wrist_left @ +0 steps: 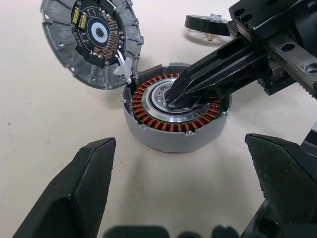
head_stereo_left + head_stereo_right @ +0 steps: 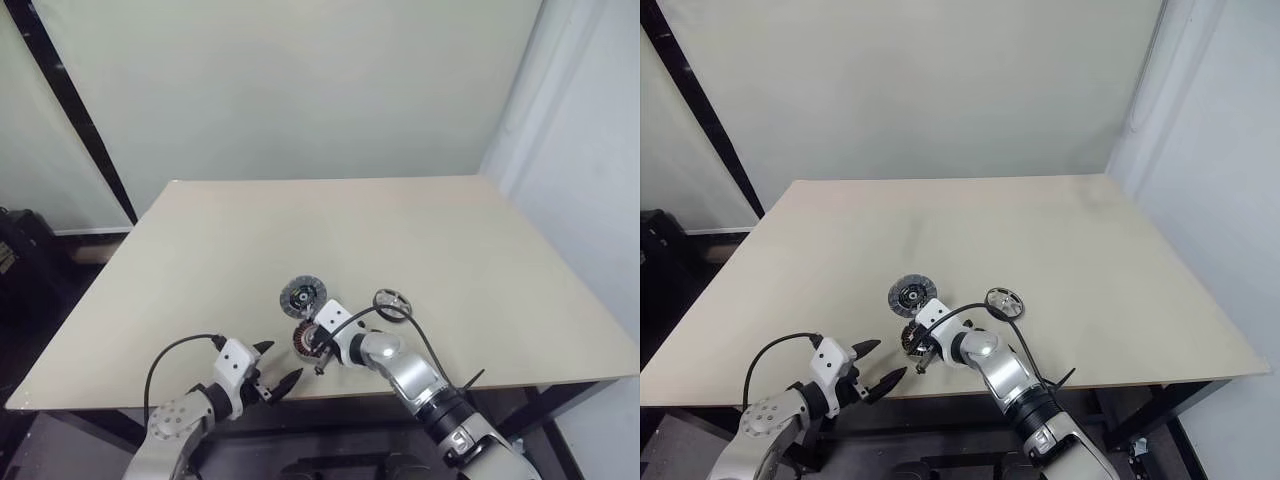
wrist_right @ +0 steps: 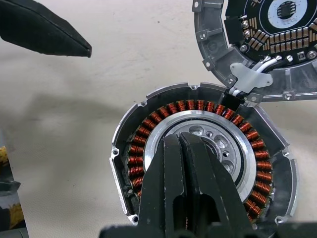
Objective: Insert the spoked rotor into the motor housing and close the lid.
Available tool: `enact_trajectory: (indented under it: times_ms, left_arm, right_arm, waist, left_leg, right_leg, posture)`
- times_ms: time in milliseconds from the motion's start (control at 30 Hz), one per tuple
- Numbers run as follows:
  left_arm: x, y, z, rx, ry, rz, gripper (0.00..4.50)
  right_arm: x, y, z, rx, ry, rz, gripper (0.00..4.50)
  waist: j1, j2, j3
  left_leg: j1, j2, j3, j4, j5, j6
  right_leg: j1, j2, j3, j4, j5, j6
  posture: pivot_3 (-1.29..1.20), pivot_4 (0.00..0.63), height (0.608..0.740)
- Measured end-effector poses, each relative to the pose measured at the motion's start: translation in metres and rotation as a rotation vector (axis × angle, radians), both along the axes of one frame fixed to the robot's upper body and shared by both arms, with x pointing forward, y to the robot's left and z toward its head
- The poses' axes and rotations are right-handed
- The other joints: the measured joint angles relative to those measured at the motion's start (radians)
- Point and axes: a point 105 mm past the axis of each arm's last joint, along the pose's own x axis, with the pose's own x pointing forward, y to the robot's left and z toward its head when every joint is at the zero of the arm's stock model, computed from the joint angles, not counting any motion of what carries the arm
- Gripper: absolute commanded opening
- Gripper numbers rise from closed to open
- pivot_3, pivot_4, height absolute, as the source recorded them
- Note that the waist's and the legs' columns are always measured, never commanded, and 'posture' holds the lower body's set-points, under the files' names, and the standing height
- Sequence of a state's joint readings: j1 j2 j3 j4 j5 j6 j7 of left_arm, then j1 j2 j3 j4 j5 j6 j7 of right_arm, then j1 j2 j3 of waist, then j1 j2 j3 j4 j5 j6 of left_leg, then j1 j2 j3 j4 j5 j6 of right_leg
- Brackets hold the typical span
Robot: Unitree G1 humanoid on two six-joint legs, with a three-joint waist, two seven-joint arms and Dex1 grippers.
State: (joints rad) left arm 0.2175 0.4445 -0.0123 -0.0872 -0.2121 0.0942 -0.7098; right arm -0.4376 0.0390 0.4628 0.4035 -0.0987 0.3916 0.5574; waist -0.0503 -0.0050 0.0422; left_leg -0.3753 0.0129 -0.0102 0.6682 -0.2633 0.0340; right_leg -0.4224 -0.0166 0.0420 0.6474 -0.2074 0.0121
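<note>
The motor housing (image 3: 128, 159) lies near the table's front edge, its ring of copper windings showing. Inside the windings sits the housing's shiny silver centre. My right gripper (image 3: 179, 136) is shut, and its joined tips are at the housing's centre. The lid (image 1: 91, 42) lies flat just behind the housing with its circuit-board face up; short white wires join the two. My left gripper (image 2: 283, 362) hangs open to the left of the housing, a short way off, with nothing between its fingers (image 1: 94, 168).
The spoked rotor lies on the table to the right of the housing, beside my right arm's cable. The beige table (image 2: 350, 230) stretches far back to a pale wall.
</note>
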Motion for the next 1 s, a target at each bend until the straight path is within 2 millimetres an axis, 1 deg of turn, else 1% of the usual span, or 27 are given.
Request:
enact_trajectory:
  times_ms: [100, 333, 400, 467, 567, 600, 700, 800, 900, 1000]
  left_arm:
    - [0.000, 0.000, 0.000, 0.000, -0.001, 0.000, 4.50]
    - [0.003, -0.001, 0.003, 0.000, -0.013, -0.004, 4.50]
    - [0.004, -0.001, 0.004, -0.001, -0.016, -0.004, 4.50]
    - [0.004, -0.001, 0.004, -0.002, -0.018, -0.003, 4.50]
    - [0.006, -0.001, 0.005, -0.003, -0.025, -0.003, 4.50]
    - [0.006, -0.001, 0.006, -0.003, -0.027, -0.003, 4.50]
    - [0.007, -0.002, 0.006, -0.004, -0.032, -0.002, 4.50]
    - [0.007, -0.002, 0.007, -0.006, -0.033, -0.002, 4.50]
    - [0.008, -0.002, 0.007, -0.009, -0.033, -0.001, 4.50]
    - [0.009, -0.003, 0.007, -0.010, -0.036, -0.002, 4.50]
  right_arm:
    - [0.004, -0.002, 0.002, 0.030, 0.012, -0.036, 0.05]
    - [0.020, -0.010, 0.019, 0.110, -0.014, -0.143, 0.05]
    - [0.024, -0.016, 0.020, 0.112, -0.021, -0.171, 0.42]
    - [0.026, -0.023, 0.021, 0.102, -0.019, -0.179, 0.92]
    - [0.029, -0.039, 0.023, 0.084, -0.012, -0.200, 2.02]
    - [0.030, -0.044, 0.024, 0.079, -0.016, -0.209, 2.30]
    - [0.034, -0.065, 0.028, 0.052, -0.033, -0.245, 3.47]
    - [0.039, -0.089, 0.037, 0.024, -0.075, -0.280, 4.47]
    - [0.043, -0.112, 0.043, -0.032, -0.111, -0.306, 4.47]
    - [0.042, -0.139, 0.041, -0.127, -0.124, -0.317, 4.47]
  waist:
    - [0.000, 0.000, 0.000]
    - [0.000, 0.000, 0.000]
    - [0.000, 0.000, 0.000]
    - [0.000, 0.000, 0.000]
    - [0.000, 0.000, 0.000]
    - [0.000, 0.000, 0.000]
    - [0.000, 0.000, 0.000]
    - [0.000, 0.000, 0.000]
    - [0.000, 0.000, 0.000]
    - [0.000, 0.000, 0.000]
  left_leg:
    - [-0.001, 0.000, 0.000, 0.000, 0.000, 0.000]
    - [-0.002, 0.000, 0.000, -0.001, 0.000, 0.000]
    - [-0.002, 0.000, 0.000, -0.001, 0.000, 0.000]
    - [-0.002, 0.000, 0.000, -0.001, 0.000, 0.000]
    - [-0.002, -0.001, 0.000, -0.001, 0.000, 0.000]
    - [-0.002, -0.001, 0.000, -0.001, 0.000, 0.000]
    - [-0.002, -0.001, 0.000, -0.001, 0.000, 0.000]
    - [-0.002, -0.001, 0.000, -0.001, 0.000, 0.000]
    - [-0.002, -0.002, 0.000, 0.000, 0.000, 0.000]
    - [-0.002, -0.002, 0.001, 0.000, 0.000, 0.000]
  right_leg:
    - [0.000, 0.000, 0.000, 0.000, 0.000, 0.000]
    - [0.000, 0.000, 0.000, 0.000, 0.001, 0.001]
    - [0.000, 0.000, 0.000, 0.000, 0.001, 0.001]
    - [0.000, 0.000, 0.001, 0.000, 0.000, 0.000]
    - [0.000, 0.000, 0.001, 0.000, 0.000, 0.000]
    - [0.000, 0.000, 0.001, 0.000, 0.000, 0.000]
    - [0.000, 0.000, 0.001, 0.000, 0.000, 0.000]
    - [0.000, 0.000, 0.001, 0.000, 0.000, 0.000]
    - [0.000, 0.000, 0.001, 0.000, 0.000, 0.000]
    - [0.001, 0.000, 0.001, 0.000, 0.000, 0.000]
  posture:
    - [0.00, 0.000, 0.740]
    - [0.00, 0.000, 0.740]
    - [0.00, 0.000, 0.740]
    - [0.00, 0.000, 0.740]
    - [0.00, 0.000, 0.740]
    - [0.00, 0.000, 0.740]
    - [0.00, 0.000, 0.740]
    - [0.00, 0.000, 0.740]
    - [0.00, 0.000, 0.740]
    - [0.00, 0.000, 0.740]
